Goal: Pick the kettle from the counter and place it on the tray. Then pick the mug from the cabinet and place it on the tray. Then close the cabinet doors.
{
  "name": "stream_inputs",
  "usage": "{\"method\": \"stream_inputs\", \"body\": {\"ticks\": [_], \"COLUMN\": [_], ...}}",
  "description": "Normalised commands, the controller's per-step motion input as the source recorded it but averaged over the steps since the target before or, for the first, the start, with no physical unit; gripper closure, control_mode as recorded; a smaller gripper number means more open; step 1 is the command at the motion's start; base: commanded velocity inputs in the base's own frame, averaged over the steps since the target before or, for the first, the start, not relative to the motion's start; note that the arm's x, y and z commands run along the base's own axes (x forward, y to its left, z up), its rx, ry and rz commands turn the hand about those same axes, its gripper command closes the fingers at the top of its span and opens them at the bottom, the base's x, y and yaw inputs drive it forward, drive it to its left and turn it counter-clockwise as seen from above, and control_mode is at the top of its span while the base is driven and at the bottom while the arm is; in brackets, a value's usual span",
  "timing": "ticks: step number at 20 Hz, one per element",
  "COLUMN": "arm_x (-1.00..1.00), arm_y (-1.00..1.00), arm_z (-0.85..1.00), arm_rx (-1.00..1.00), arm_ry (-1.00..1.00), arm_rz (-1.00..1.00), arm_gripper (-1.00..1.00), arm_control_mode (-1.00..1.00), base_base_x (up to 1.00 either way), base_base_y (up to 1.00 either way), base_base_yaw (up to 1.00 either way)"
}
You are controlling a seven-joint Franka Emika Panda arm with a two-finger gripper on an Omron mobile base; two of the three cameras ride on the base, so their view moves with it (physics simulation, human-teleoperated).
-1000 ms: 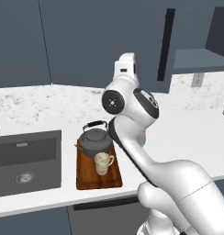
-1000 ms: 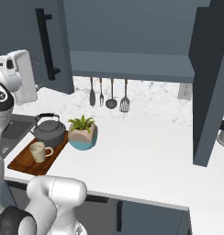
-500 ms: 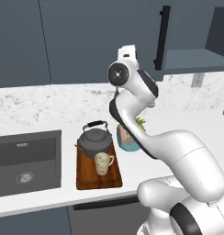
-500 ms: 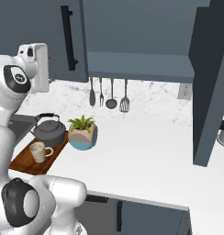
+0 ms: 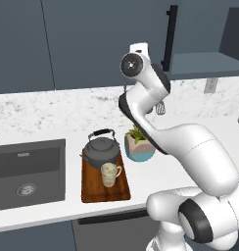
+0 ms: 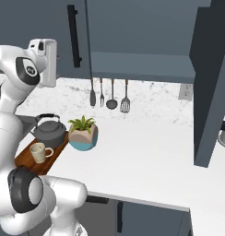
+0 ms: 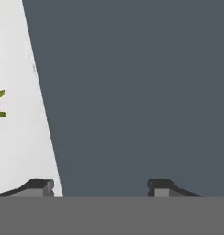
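The dark grey kettle (image 5: 101,151) (image 6: 49,132) stands at the far end of the reddish-brown tray (image 5: 94,188) (image 6: 26,161). The cream mug (image 5: 109,174) (image 6: 38,152) stands just in front of it on the same tray. My gripper (image 7: 100,187) is open and empty. Its fingertips (image 7: 39,185) point at the flat slate-blue face of the left cabinet door (image 7: 141,92) (image 5: 116,39) (image 6: 79,27), close to it. The white hand (image 6: 48,60) is raised beside that door's black bar handle (image 6: 74,34) (image 5: 168,37). The right cabinet door (image 6: 211,83) stands swung open. The cabinet shelf (image 6: 142,60) is bare.
A plant in a beige-and-blue pot (image 5: 139,144) (image 6: 83,133) stands right of the tray. Utensils (image 6: 109,94) hang on the wall under the cabinet. The dark sink (image 5: 26,169) is set into the white counter (image 6: 146,161) left of the tray.
My arm has lifted and swung right along the cabinet front. The left door has swung toward the cabinet with the hand against it. Kettle, mug and tray have stayed put.
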Motion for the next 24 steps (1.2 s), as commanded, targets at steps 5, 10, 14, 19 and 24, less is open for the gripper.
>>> {"method": "stream_inputs", "body": {"ticks": [5, 10, 14, 19, 24], "arm_x": [0.44, -0.03, -0.51, -0.78, -0.83], "arm_y": [-0.06, -0.02, -0.03, -0.07, -0.17], "arm_z": [-0.13, -0.21, -0.09, 0.00, 0.12], "arm_rx": [0.06, 0.07, 0.05, 0.09, 0.08], "arm_ry": [0.10, 0.07, 0.01, 0.00, -0.05], "arm_rz": [0.01, 0.08, 0.08, 0.04, 0.04], "arm_gripper": [-1.00, -1.00, -1.00, -1.00, -1.00], "arm_control_mode": [-1.00, -1.00, -1.00, -1.00, -1.00], "base_base_x": [0.00, 0.00, 0.00, 0.00, 0.00], "base_base_y": [0.00, 0.00, 0.00, 0.00, 0.00], "base_base_yaw": [0.00, 0.00, 0.00, 0.00, 0.00]}}
